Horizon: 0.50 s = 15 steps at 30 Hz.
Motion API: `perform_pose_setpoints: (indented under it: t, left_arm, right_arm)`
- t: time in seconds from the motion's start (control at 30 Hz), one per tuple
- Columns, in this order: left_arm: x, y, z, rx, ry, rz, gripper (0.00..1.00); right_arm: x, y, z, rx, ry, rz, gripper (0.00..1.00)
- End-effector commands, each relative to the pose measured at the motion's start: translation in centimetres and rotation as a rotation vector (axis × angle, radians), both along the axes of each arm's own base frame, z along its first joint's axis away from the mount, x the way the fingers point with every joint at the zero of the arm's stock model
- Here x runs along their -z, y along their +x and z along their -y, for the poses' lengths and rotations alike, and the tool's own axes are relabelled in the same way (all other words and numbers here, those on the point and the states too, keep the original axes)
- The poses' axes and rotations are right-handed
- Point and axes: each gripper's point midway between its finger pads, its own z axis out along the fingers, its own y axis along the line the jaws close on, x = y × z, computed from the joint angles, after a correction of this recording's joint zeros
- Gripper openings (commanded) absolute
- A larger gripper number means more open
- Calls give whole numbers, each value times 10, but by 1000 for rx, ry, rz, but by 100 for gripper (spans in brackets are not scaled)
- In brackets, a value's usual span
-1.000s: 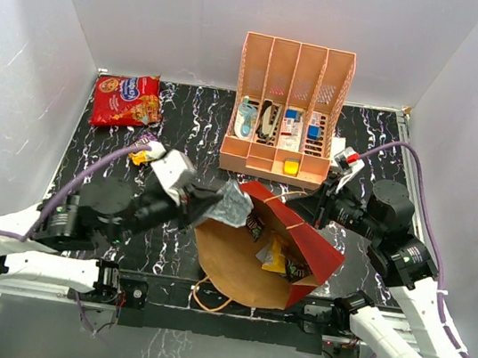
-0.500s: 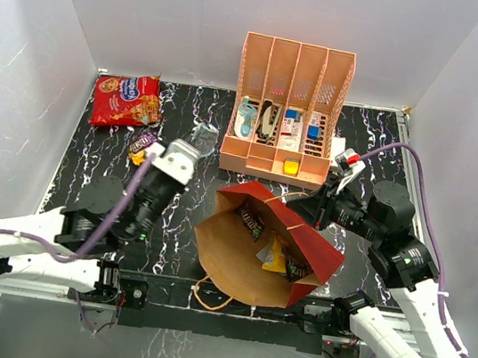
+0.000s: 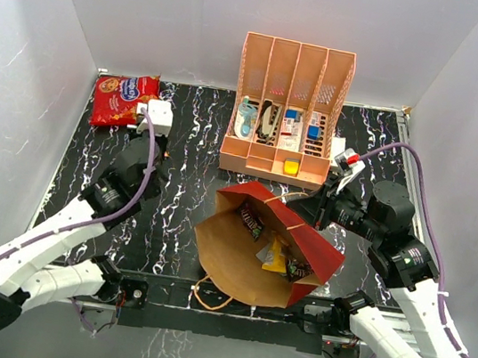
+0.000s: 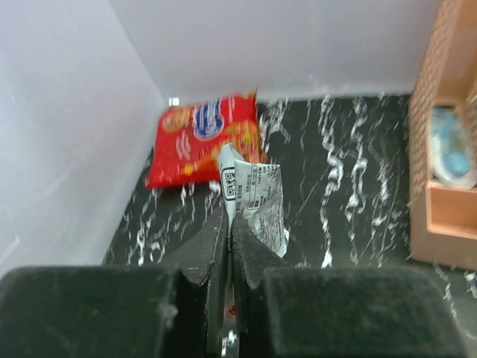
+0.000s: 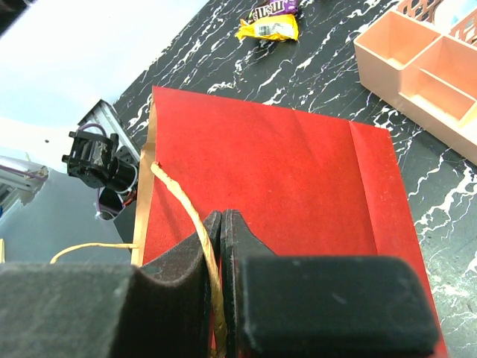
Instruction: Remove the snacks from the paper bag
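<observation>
Red paper bag [image 3: 225,262], brown inside; black white-veined table [image 3: 196,132]; red cookie bag [image 3: 118,98] with a seemingly blue logo.

Overhead camera looks down wide from the near side. Left wrist faces the far-left corner, sharing the red cookie bag [image 3: 126,100]; right wrist close over the paper bag [image 5: 298,171].

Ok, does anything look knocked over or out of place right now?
The paper bag is tipped over, not upright, mouth gaping toward the near edge with packets inside; the right gripper pinches its twine handle. The left gripper holds a crumpled silver packet.
</observation>
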Motion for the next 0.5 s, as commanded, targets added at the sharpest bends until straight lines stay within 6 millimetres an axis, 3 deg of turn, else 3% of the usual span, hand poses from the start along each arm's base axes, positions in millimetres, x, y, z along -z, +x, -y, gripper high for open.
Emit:
perform_pose_setpoints:
  t: [0.0, 0.17, 0.47]
  left_arm:
    - [79, 13, -11, -73, -137, -174, 0]
    - [117, 21, -32, -178, -314, -241, 0]
    - [165, 40, -33, -265, -453, -333, 0]
  right_arm:
    - [-18, 0, 1, 1, 9, 57, 8]
    - [-18, -1, 2, 2, -2, 64, 8]
    - [-18, -1, 3, -2, -14, 67, 8]
